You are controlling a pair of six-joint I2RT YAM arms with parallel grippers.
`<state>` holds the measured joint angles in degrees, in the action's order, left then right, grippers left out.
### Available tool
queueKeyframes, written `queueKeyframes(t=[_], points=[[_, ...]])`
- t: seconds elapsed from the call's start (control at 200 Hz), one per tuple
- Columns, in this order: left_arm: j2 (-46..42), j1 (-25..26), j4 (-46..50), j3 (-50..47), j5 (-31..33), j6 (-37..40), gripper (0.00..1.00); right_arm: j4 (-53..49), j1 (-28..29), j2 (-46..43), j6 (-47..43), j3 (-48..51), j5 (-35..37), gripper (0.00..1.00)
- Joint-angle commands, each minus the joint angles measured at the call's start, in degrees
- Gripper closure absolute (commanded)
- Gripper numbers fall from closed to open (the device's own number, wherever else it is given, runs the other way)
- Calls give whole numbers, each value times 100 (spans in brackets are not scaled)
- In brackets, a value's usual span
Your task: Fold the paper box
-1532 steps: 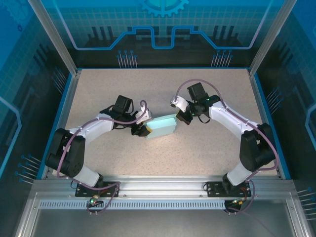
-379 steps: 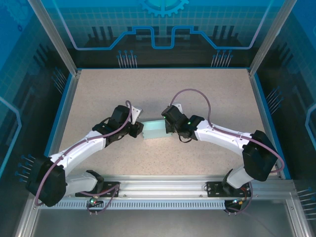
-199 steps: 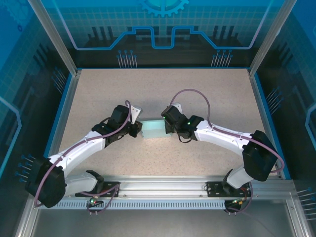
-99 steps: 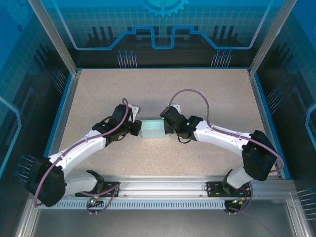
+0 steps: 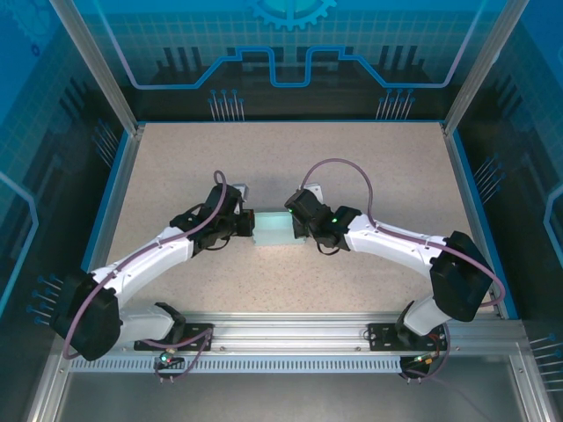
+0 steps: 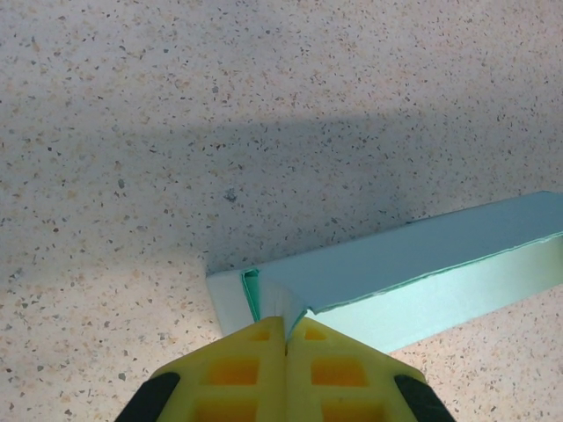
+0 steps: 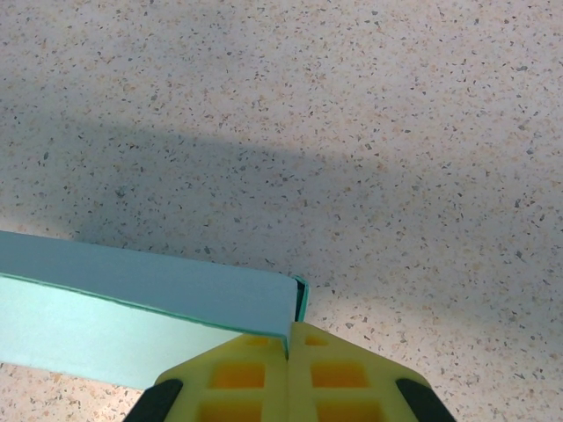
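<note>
Nearest us, our left gripper (image 6: 286,327) has its yellow fingers (image 6: 233,371) pressed together on an end flap of the one pale aqua-blue card paper box (image 6: 413,264). The box lies flat just beyond the fingertips on the speckled beige table (image 6: 176,105). Our right gripper (image 7: 288,330) is likewise closed on the opposite end edge, and the box's inside is visible.

Bright, even light from above falls on the speckled desk (image 5: 352,158), and the arms cast short, soft shadows. The surrounding blue walls are dimmer. In both wrist views the grain is sharp, a broad grey shadow lies beyond the paper box (image 6: 422,264), and the yellow left end effector (image 6: 286,338) and right end effector (image 7: 288,338) look slightly soft.
</note>
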<state>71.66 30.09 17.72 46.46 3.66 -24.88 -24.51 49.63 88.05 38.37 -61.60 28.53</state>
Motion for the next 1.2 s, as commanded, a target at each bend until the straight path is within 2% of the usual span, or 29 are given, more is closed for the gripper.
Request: queueKeyframes(t=[0.0,0.38,0.89,1.196], points=[[86,113,-107,76,-112,-414,100,-150,130,164,8,-19,-121,100],[113,194,-169,-173,324,-370,100,-150,132,134,-5,17,-15,100],[-120,392,-839,-1069,732,-245,100,154,322,-15,-66,295,254,100],[-196,610,-1474,-1659,977,25,100,641,535,-217,73,861,537,100]])
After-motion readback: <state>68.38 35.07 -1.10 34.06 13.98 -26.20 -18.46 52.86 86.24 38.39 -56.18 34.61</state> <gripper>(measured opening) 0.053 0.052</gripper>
